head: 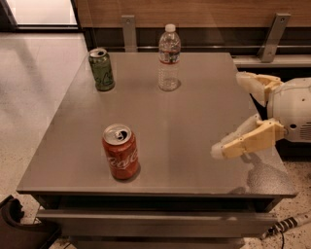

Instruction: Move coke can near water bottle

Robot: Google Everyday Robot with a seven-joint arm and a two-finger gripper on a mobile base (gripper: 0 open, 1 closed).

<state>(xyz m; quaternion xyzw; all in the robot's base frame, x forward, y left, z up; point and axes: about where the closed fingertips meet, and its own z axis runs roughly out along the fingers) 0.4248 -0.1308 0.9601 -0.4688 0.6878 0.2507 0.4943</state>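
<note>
Obs.: my gripper (228, 115) is at the right side of the flat grey table (160, 121), reaching in from beyond its right edge, with the white rounded wrist housing (294, 109) behind it. The two tan fingers (248, 141) are spread wide apart and hold nothing; the nearer finger points left over the front-right part of the tabletop, the farther one sits higher up by the table's right edge. A dark shadow of the gripper shows on the surface below it. The red aluminium coke can (120, 151) with white script lettering and a silver top stands upright on the front-left part of the table, close to the front edge, well apart from my gripper. The tall clear plastic water bottle (169, 58) with a white cap and a red-and-white label band stands upright near the middle of the far edge, well apart from the coke can. A green drink can (101, 69) with a silver top stands upright at the far left of the table, left of the water bottle, with a clear gap between them. No contact between any of the three containers. Behind the table: a wood-panelled wall (218, 12) with two grey metal brackets (129, 30). Floor (34, 87) to the left is pale and speckled. A dark object (17, 226) sits low at the front-left corner; I cannot tell what it is. A striped cable (286, 226) lies on the floor at lower right.
</note>
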